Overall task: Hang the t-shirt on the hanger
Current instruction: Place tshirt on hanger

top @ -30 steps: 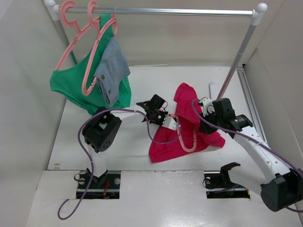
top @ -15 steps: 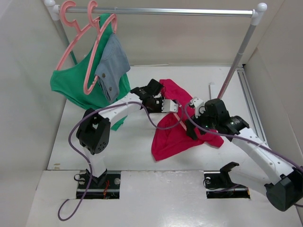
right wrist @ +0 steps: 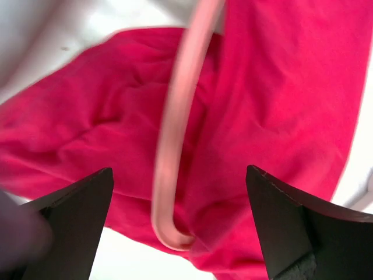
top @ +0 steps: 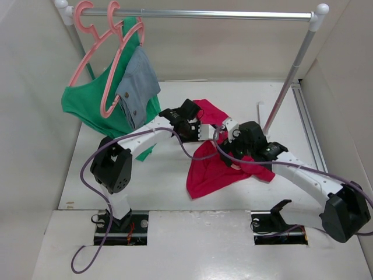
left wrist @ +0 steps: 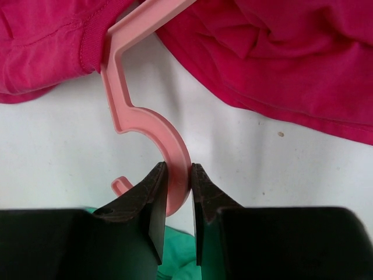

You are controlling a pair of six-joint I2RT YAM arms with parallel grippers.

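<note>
I see a metal rail [top: 198, 13] across the back, white caps at both ends, carried on a slanted post [top: 289, 76] at the right. Two pink hangers hook over its left end. The outer one [top: 87, 58] bears a green garment [top: 87, 108], which sags low toward the white table [top: 157, 175]. The inner one [top: 119, 58] bears a small grey-blue garment [top: 139, 79] that hangs in front of the green. By the post's foot lies a small white piece [top: 260, 109]; I cannot tell what it is. Pale walls [top: 29, 146] close in both sides. On the left wrist view, a scrap of green cloth [left wrist: 178, 256] shows at the bottom edge.
</note>
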